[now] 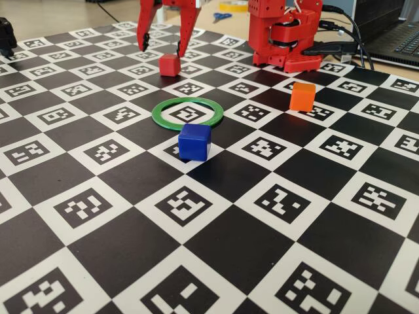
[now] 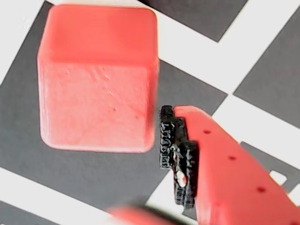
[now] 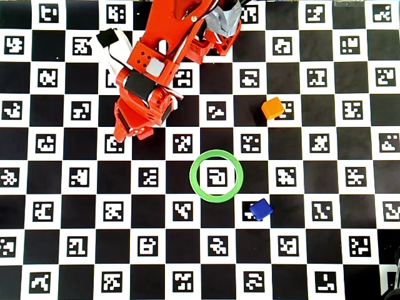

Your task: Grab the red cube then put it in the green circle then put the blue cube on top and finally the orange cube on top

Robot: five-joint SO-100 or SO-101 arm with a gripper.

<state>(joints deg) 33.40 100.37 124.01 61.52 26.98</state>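
The red cube (image 1: pixel 169 64) sits on the checkered board at the back, a little beyond the green circle (image 1: pixel 156 114). My gripper (image 1: pixel 162 48) is open just above and behind it, one fingertip on each side. In the wrist view the red cube (image 2: pixel 98 79) fills the upper left, with one red finger (image 2: pixel 220 168) and its black pad just right of it, not touching. The blue cube (image 1: pixel 194 142) rests a little outside the ring's near edge. The orange cube (image 1: pixel 302 96) stands apart at the right. From overhead the arm hides the red cube; the green circle (image 3: pixel 192 175), blue cube (image 3: pixel 260 209) and orange cube (image 3: pixel 272 108) show.
The arm's red base (image 1: pixel 285 33) stands at the back of the board with cables running right toward a laptop (image 1: pixel 399 36). Scissors (image 1: pixel 221 16) lie on the wooden table behind. A black object (image 1: pixel 6 36) sits at the far left edge.
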